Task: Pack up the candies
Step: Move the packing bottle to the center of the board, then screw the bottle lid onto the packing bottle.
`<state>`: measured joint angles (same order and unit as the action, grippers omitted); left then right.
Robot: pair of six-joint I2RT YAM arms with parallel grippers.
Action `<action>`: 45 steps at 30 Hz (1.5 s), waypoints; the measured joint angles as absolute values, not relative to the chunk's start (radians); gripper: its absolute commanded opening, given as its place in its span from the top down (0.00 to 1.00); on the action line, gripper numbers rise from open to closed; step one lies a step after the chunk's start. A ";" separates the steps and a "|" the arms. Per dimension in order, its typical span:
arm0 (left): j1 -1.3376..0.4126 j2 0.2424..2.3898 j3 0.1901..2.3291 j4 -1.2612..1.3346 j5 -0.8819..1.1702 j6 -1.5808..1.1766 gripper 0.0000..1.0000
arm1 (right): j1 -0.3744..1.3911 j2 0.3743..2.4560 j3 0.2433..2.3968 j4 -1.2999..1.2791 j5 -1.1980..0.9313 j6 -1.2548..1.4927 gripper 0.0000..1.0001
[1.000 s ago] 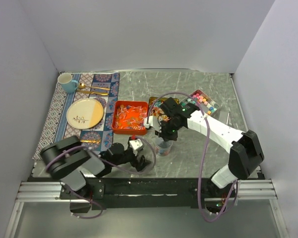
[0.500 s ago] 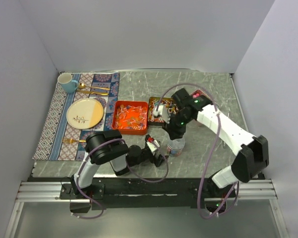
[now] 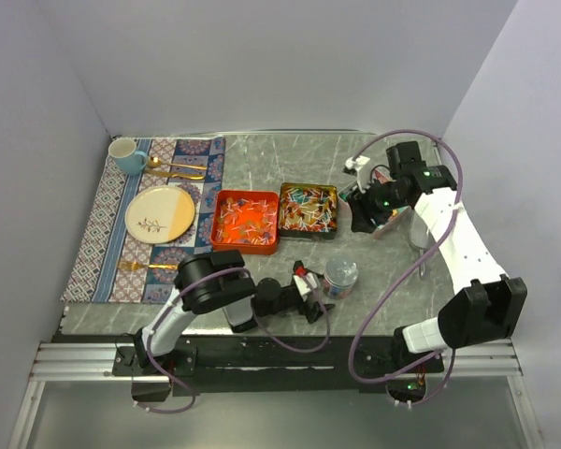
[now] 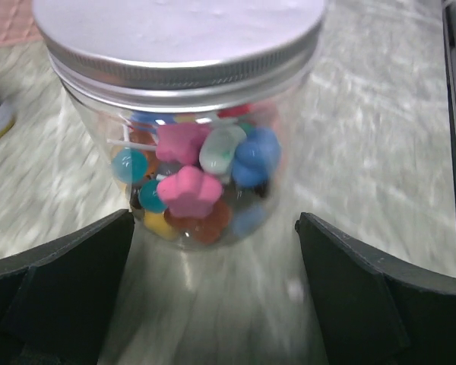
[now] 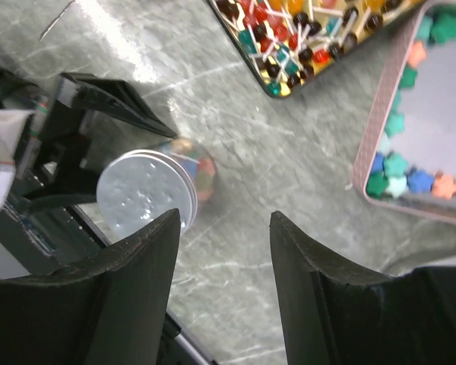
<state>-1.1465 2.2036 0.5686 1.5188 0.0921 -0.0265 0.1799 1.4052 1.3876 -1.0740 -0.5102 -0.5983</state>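
A clear jar (image 4: 186, 114) under a silver lid (image 4: 178, 30) holds packed candies (image 4: 188, 190) in pink, blue and orange. It stands on the table (image 3: 262, 159) at the tips of the widely spread fingers (image 4: 68, 289) of the left gripper (image 3: 310, 286). Behind it lie an orange tray (image 3: 243, 249) of wrapped sweets (image 3: 245, 217), a dark tray (image 3: 309, 234) of stick candies (image 5: 304, 30) and a pink tray (image 5: 380, 114). The left wrist view shows the jar's contents best, and only the right wrist view shows star candies (image 5: 399, 179) lining the pink tray's edge beside the right gripper (image 5: 224, 220), whose fingers stand apart on nothing.
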 measured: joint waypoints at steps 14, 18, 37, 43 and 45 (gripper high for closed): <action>-1.159 2.354 0.797 1.522 0.088 -0.039 0.02 | 0.092 1.343 1.333 -1.168 -0.506 -0.643 0.40; -1.159 2.367 0.815 1.523 0.096 -0.041 0.29 | 0.077 1.337 1.307 -1.240 -0.495 -0.798 0.36; -1.162 2.376 0.827 1.524 0.107 -0.042 0.72 | 0.172 1.215 1.077 -1.324 -0.379 -1.655 0.18; -1.162 2.377 0.828 1.525 0.103 -0.042 0.72 | 0.270 1.355 1.083 -1.274 -0.385 -1.686 0.11; -1.162 2.378 0.828 1.525 0.102 -0.042 0.72 | 0.287 1.379 1.086 -1.264 -0.383 -1.699 0.10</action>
